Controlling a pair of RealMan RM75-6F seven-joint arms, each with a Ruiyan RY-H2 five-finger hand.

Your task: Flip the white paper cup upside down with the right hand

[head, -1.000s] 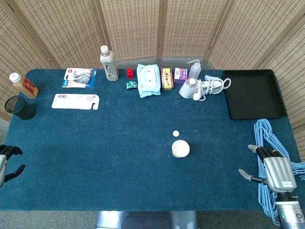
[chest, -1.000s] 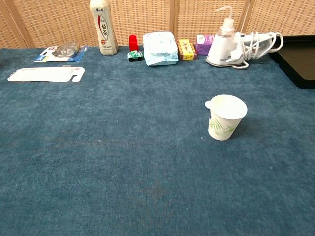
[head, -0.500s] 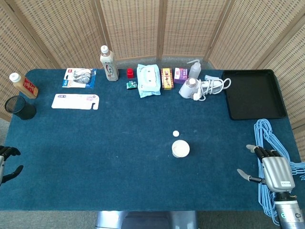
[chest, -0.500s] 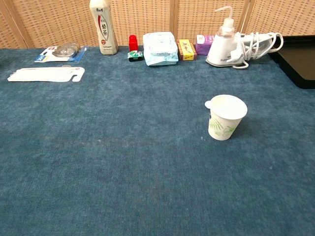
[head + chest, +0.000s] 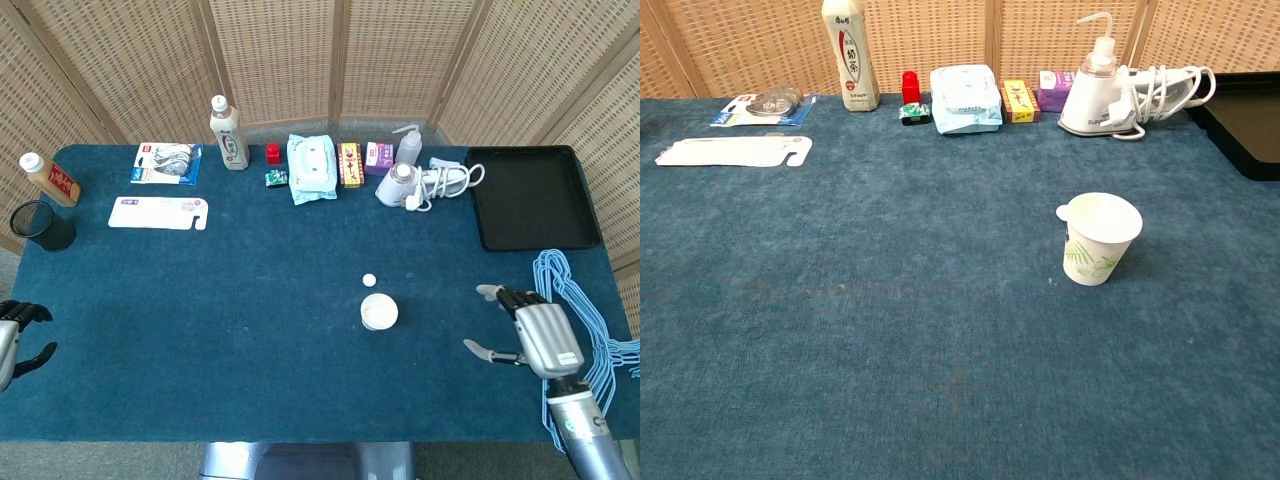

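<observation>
Right hand is seen only in the head view, fingers spread and empty, above the blue table well right of the one white paper cup. That cup is shown upright, mouth up, by the chest view, a single small white disc just behind it.

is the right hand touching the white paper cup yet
Apart. The head view shows bare blue table between the right hand and the white paper cup; the hand holds nothing, fingers spread.
</observation>
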